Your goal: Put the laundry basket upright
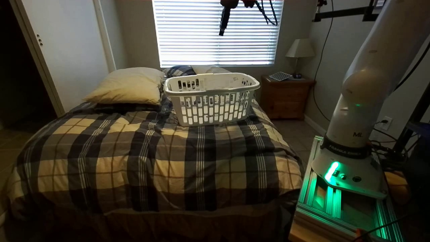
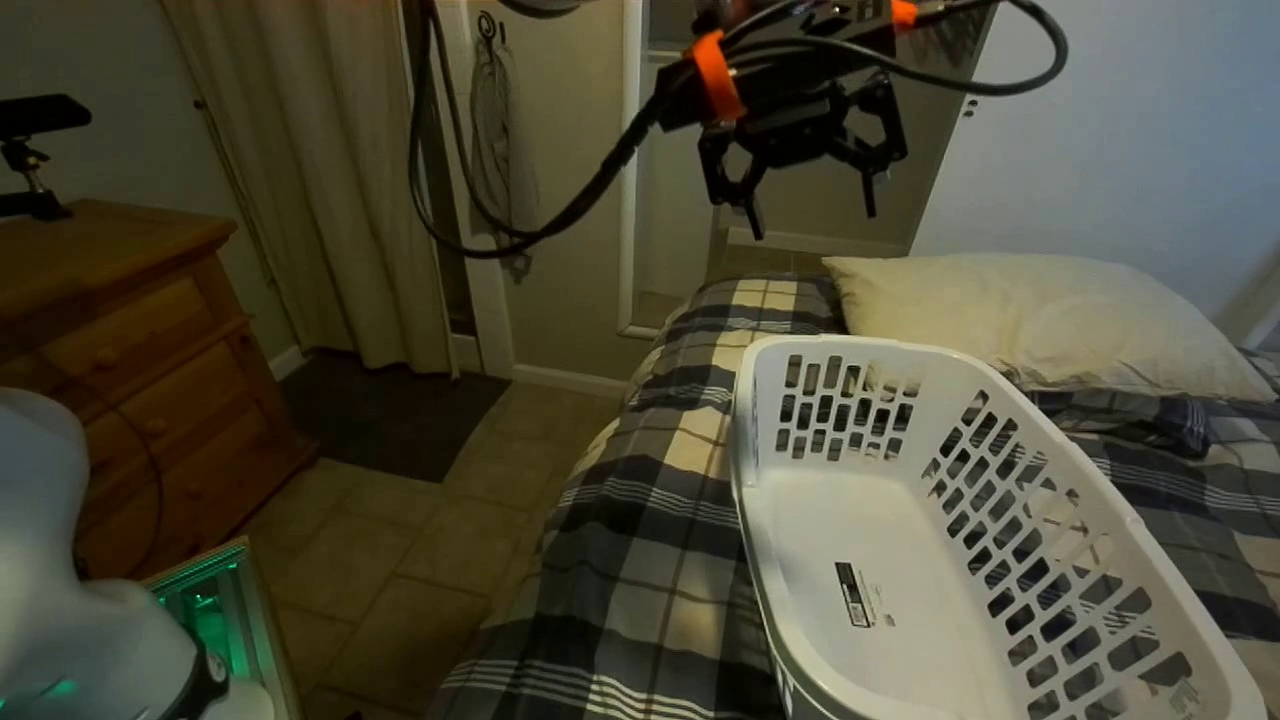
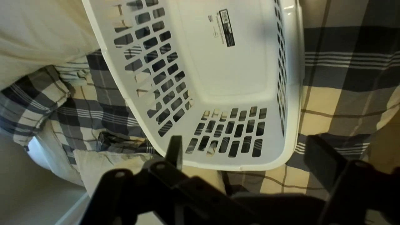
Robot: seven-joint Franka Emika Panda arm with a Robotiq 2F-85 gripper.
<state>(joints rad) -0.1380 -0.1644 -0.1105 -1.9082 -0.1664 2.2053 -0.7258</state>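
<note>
Laundry basket (image 2: 930,550) upright, mouth upward, lower than the gripper (image 2: 814,224) and well apart from it. Gripper released, jaws parted wide; in the wrist view, the basket's long axis runs roughly square to their span.

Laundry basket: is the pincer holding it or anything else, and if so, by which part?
Nothing is held. The pincer hangs open and empty, and the laundry basket stands upright on the bed, untouched by it.
</note>
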